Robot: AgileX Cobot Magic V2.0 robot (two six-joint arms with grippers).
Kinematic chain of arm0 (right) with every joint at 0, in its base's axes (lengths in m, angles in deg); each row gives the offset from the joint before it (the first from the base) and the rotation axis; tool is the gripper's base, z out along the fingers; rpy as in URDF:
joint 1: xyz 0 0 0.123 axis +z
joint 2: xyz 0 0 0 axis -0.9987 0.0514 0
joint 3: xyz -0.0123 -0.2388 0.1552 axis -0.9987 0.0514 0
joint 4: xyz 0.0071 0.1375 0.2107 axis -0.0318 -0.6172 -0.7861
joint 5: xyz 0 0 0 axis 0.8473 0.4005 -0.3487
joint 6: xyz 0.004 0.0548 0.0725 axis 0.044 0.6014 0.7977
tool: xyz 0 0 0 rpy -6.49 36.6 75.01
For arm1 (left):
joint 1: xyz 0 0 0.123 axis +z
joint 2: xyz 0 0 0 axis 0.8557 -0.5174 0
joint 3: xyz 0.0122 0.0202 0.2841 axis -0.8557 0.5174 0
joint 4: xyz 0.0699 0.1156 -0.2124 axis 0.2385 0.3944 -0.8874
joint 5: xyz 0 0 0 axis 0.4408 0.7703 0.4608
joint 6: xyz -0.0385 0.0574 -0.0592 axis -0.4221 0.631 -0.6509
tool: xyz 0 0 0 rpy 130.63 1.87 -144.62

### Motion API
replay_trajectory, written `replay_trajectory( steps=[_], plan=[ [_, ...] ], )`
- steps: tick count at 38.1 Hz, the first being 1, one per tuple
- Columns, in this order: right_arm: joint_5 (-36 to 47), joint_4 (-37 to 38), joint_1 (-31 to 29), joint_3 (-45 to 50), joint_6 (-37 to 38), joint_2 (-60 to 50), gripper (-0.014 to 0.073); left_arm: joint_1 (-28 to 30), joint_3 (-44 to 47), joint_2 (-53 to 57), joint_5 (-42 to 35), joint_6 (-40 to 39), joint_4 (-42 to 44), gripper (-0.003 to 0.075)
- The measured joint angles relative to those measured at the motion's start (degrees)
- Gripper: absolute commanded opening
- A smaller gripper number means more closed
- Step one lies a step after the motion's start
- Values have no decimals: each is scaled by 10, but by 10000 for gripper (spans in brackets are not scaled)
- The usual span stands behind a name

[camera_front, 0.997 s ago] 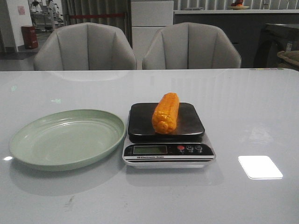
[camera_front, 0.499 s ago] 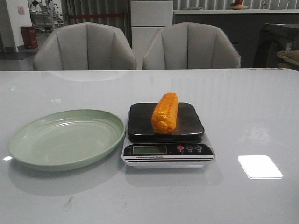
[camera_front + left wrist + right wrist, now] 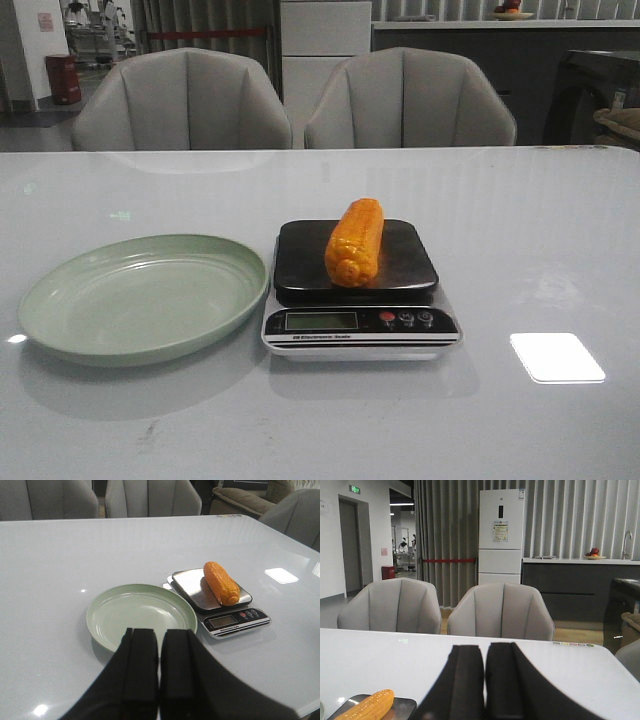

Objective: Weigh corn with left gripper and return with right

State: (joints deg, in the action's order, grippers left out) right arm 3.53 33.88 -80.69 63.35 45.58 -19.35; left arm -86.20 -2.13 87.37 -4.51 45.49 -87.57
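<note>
The orange-yellow corn (image 3: 355,242) lies lengthwise on the black platform of the scale (image 3: 358,290) in the middle of the table. It also shows in the left wrist view (image 3: 220,582) and at the edge of the right wrist view (image 3: 366,706). Neither arm shows in the front view. My left gripper (image 3: 159,635) is shut and empty, held back from the table, nearer the green plate (image 3: 141,614) than the scale. My right gripper (image 3: 485,650) is partly open and empty, well apart from the corn.
The pale green plate (image 3: 140,296) sits empty just left of the scale. Two grey chairs (image 3: 290,100) stand behind the table's far edge. A bright reflection (image 3: 556,357) lies on the table at the right.
</note>
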Motion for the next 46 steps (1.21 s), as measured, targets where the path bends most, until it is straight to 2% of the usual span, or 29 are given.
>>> replay_trajectory(
  steps=[7,12,20,24,29,30,38,46],
  plan=[
    [-128,0,0,-123,0,120,186,0,0,0,0,0,0,113],
    [-214,0,0,-172,0,177,186,0,0,0,0,0,0,113],
    [-254,-5,0,-179,0,192,196,0,0,0,0,0,0,113],
    [-258,-25,0,-179,0,193,325,0,0,0,0,0,0,113],
    [-257,-63,19,-183,0,213,592,0,0,0,0,0,0,113],
    [-256,-67,30,-185,0,221,617,0,0,0,0,0,0,114],
    [-255,-90,124,-230,1,334,595,0,0,0,-1,0,0,113],
    [-263,-139,185,-350,1,503,594,0,0,0,-1,0,0,113]
  ],
)
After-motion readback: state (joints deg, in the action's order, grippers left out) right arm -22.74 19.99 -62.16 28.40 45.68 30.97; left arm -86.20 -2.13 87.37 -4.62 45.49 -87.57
